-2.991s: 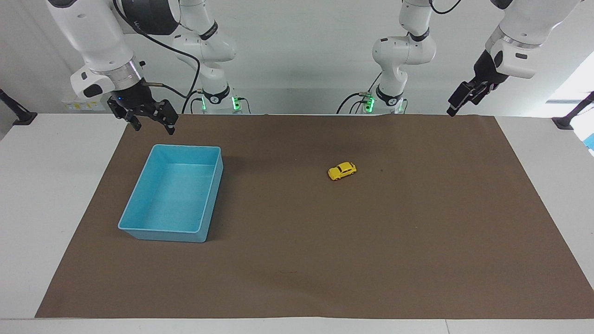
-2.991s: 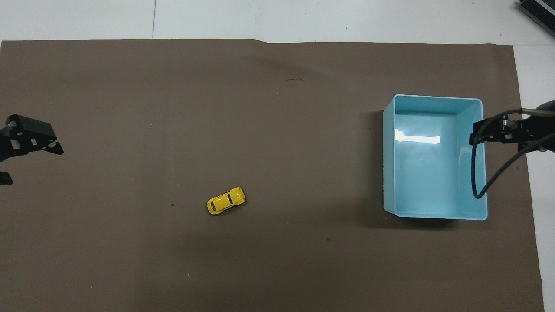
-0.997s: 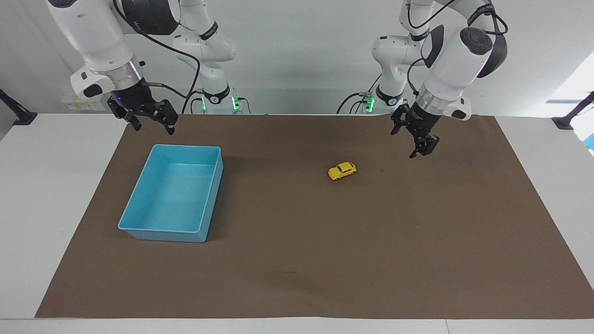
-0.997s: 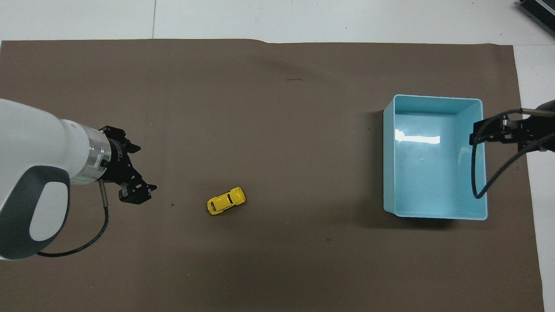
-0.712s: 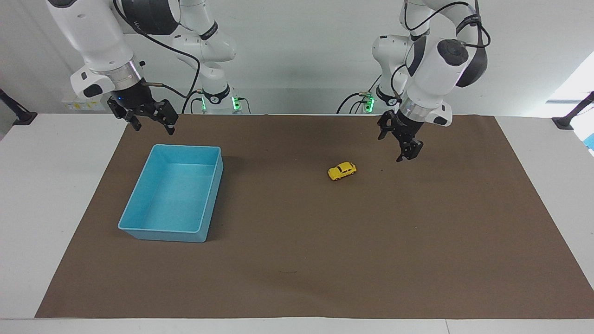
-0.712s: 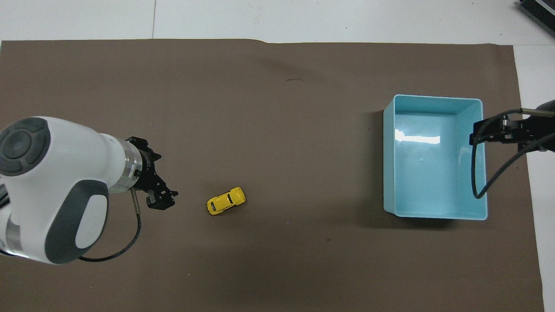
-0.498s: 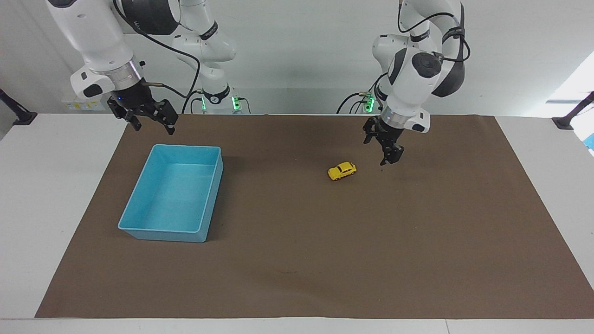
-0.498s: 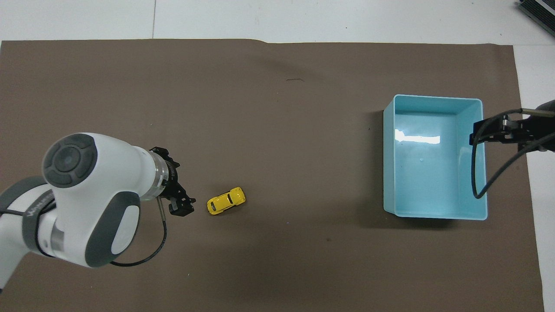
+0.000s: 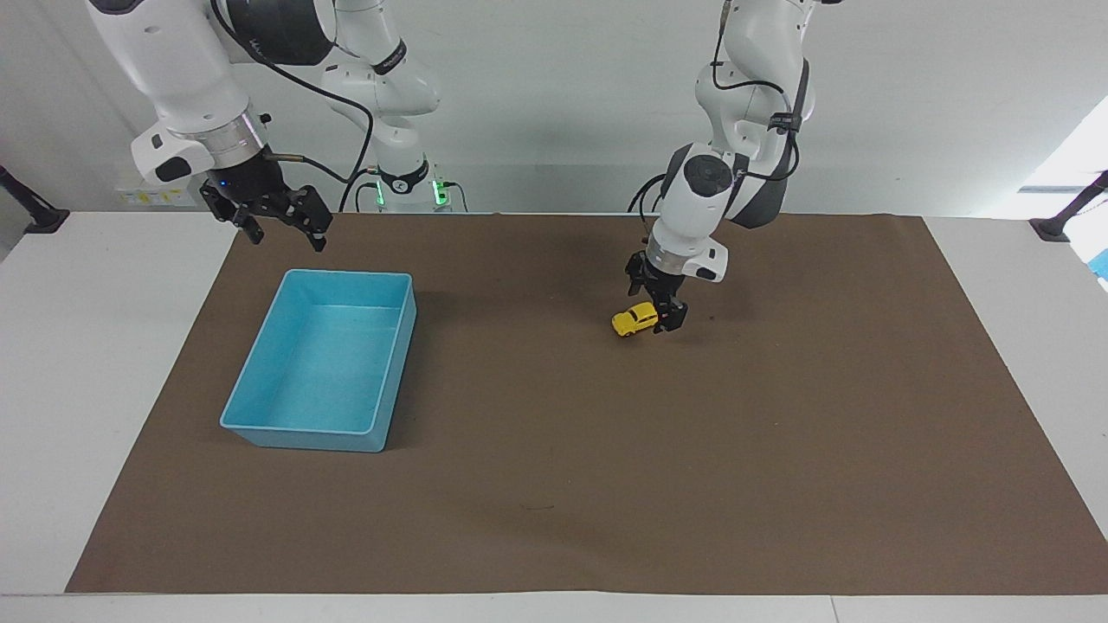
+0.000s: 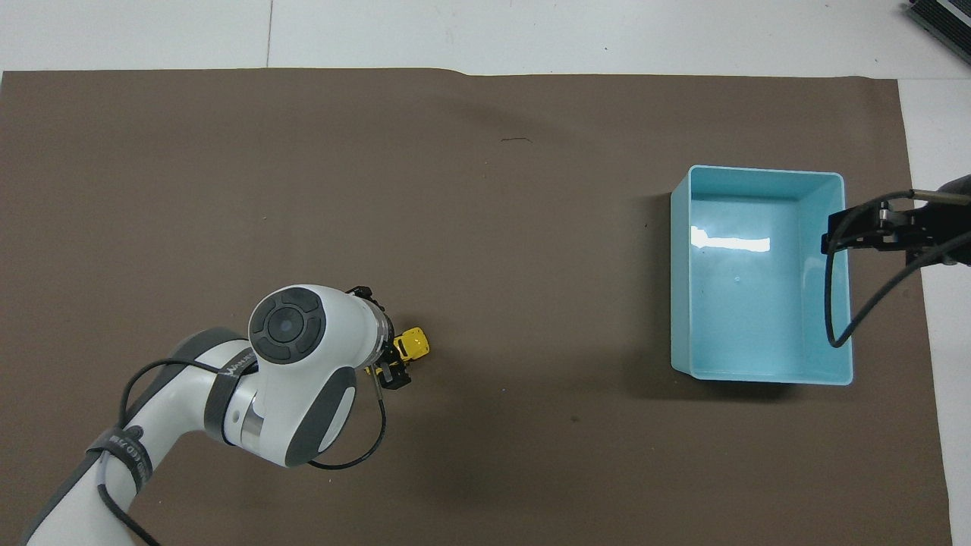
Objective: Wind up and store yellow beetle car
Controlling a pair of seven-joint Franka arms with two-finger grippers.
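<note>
Facing view, order: from the view's left edge to its right edge.
Right end effector [image 9: 281, 227]: it hung in the air at the right arm's end of the tabletop, over the blue bin's outer edge. Its fingers were spread apart and held nothing. This arm waited.
Blue bin [image 9: 391, 372]: it stood on the brown mat toward the right arm's end. Nothing was visible inside it.
Brown mat [image 9: 606, 484]: it covered most of the white tabletop [image 9: 86, 363].
Yellow beetle car [image 9: 634, 319]: it sat on its wheels on the mat, near the middle, well apart from the bin.
Left end effector [image 9: 665, 313]: it was down at the car's end that points to the left arm's side. Its fingers were spread, with that end between them. I cannot tell if they touched the car.
Overhead view: the left arm's wrist hid most of the car [image 10: 414, 344].
</note>
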